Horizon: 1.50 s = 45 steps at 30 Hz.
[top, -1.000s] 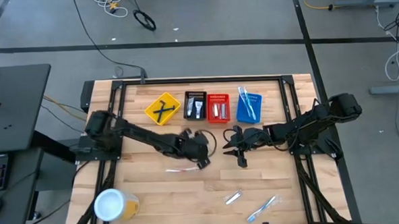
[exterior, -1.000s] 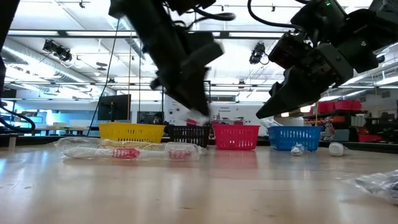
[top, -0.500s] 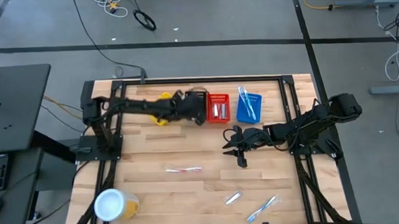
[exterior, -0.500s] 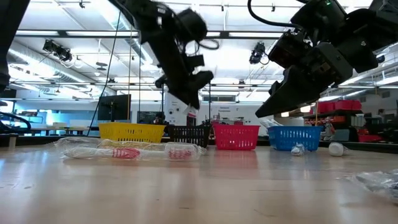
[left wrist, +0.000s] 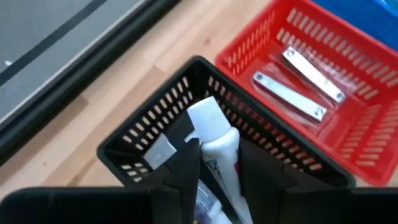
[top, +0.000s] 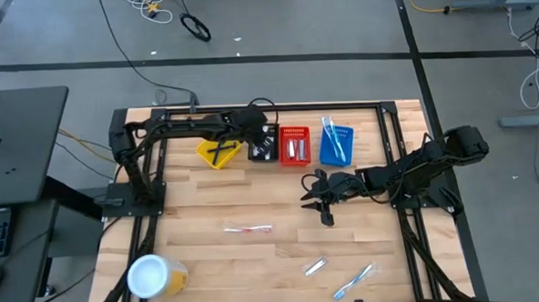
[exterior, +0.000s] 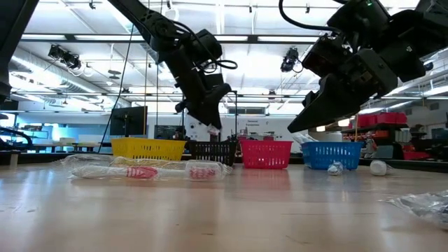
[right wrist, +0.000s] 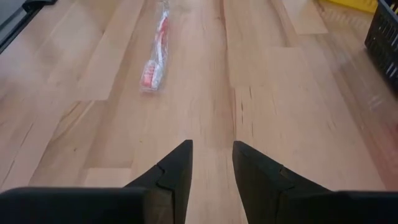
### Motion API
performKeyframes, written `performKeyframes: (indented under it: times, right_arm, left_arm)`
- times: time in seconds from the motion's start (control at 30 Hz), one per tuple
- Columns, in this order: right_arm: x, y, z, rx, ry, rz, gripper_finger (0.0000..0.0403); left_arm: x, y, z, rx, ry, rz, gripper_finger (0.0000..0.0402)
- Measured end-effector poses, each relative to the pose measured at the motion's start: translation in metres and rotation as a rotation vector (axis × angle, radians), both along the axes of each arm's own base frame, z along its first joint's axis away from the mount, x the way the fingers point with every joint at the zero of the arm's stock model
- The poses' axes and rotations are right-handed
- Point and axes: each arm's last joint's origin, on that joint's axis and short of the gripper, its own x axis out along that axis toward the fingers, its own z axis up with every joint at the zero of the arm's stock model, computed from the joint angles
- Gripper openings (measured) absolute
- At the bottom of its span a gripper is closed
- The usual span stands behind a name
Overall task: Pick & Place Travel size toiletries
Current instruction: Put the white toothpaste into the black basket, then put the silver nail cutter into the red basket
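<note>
overhead and table-level views share baskets; left wrist close over black basket [left wrist: 186, 137].

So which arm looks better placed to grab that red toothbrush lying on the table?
The right. Its claw is open, empty and nearer the red toothbrush. The left claw is busy over the black basket, holding a white tube.

Four baskets [top: 277, 145] in a row along table's [top: 200, 236] far edge; wrapped toothbrush [top: 248, 229] mid-table; jar [top: 151, 275] at near-left corner.

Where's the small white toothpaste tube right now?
The small white toothpaste tube is held in the left gripper, above the black basket, beside the red basket.
</note>
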Motion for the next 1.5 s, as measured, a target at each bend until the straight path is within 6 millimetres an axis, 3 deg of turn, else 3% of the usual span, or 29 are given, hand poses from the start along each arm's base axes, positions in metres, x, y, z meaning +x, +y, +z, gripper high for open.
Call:
performKeyframes:
  times: [0.37,0.87,1.0,1.13,1.27,1.5]
  right_arm:
    - [-0.001,0.002,-0.001,-0.009,0.013,0.100,0.0138]
    - [-0.021,-0.032,-0.024,-0.278,0.371,0.027,0.0172]
    - [-0.015,-0.032,-0.012,-0.307,0.465,0.094,0.0172]
    - [-0.001,-0.032,0.017,-0.319,0.545,0.121,0.0172]
    - [0.000,-0.032,0.040,-0.338,0.669,0.170,0.0172]
    - [-0.008,-0.033,0.034,-0.447,0.748,0.283,0.0172]
  left_arm:
    - [-0.001,0.000,-0.001,0.023,0.026,0.001,0.0188]
    - [0.005,-0.012,0.000,0.010,0.007,-0.027,0.0187]
    - [0.005,-0.012,0.000,0.008,0.006,-0.024,0.0187]
    - [0.005,-0.012,0.000,0.008,0.005,-0.023,0.0187]
    - [0.005,-0.012,0.000,0.007,0.005,-0.022,0.0187]
    - [0.005,-0.012,0.000,0.008,0.006,-0.023,0.0189]
